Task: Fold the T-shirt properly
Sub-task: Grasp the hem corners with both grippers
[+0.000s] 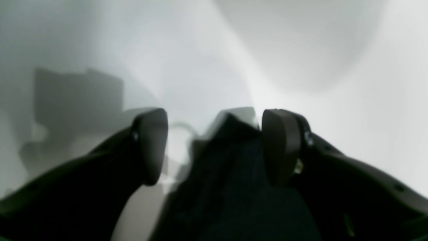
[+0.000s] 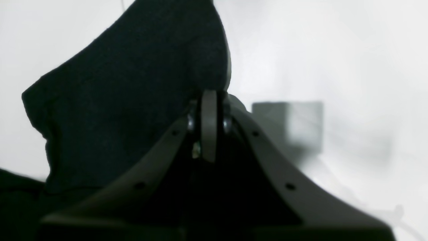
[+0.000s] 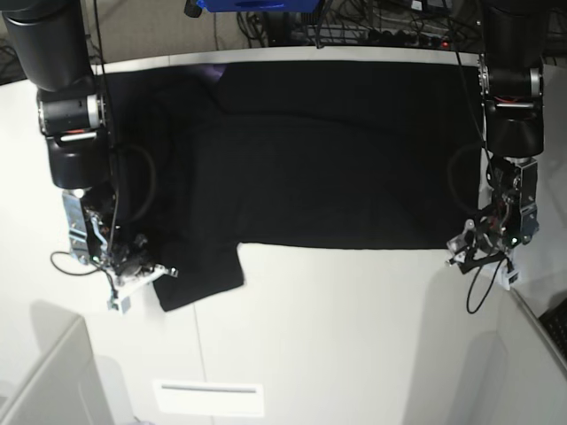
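Right gripper (image 2: 209,125) pinches the T-shirt (image 2: 127,100); left fingers (image 1: 281,144) (wide apart) straddle its corner.

The T-shirt (image 3: 328,168) is plain black, with no print showing, on a white desk (image 3: 354,336). Both pincers are dark grey to black: left pincer (image 1: 214,147), right pincer (image 2: 209,127).
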Available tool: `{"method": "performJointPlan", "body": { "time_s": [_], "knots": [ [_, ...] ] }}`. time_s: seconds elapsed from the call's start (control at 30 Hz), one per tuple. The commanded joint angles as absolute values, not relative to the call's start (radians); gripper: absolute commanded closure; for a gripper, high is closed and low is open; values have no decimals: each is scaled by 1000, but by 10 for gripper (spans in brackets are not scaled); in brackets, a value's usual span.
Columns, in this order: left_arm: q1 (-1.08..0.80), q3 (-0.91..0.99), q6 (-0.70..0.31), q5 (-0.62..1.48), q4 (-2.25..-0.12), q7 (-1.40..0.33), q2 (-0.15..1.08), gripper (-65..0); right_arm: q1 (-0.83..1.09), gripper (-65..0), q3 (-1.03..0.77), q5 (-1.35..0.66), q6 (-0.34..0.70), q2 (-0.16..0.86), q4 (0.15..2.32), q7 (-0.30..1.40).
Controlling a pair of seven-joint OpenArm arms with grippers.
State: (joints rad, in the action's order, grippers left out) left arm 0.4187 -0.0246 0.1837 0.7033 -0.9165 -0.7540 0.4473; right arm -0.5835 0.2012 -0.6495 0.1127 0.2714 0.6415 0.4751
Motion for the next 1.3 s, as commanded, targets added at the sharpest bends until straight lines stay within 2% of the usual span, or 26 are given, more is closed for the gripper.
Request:
{"method": "performJointPlan", "body": {
  "time_s": [0.0, 0.3, 0.37, 0.47, 0.53, 0.57, 0.87, 1.0, 1.27],
  "knots": [
    [432, -27, 182, 722, -923, -782, 453, -423, -619, 0, 199, -654, 114, 283, 657, 460],
    [432, -31, 182, 723, -917, -782, 440, -415, -619, 0, 199, -654, 114, 283, 657, 460],
    [432, -31, 182, 720, -914, -782, 433, -336, -619, 0, 199, -654, 114, 283, 657, 460],
    [432, -35, 182, 722, -914, -780, 429, -120, -619, 0, 199, -654, 114, 283, 657, 460],
    [430, -28, 182, 719, -912, -779, 415, -16, -619, 0, 199, -654, 114, 283, 657, 460],
    [429, -27, 182, 719, -912, -779, 415, 0, -619, 0, 199, -654, 114, 285, 657, 460],
    [429, -27, 182, 723, -928, -783, 423, 0, -599, 0, 191, -654, 114, 286, 665, 453],
    [378, -24, 182, 725, -1017, -782, 447, 0, -598, 0, 193, -654, 117, 288, 673, 440],
    [355, -24, 182, 725, -1070, -785, 450, 0, -544, 0, 199, -653, 116, 311, 791, 404]
  ]
}}
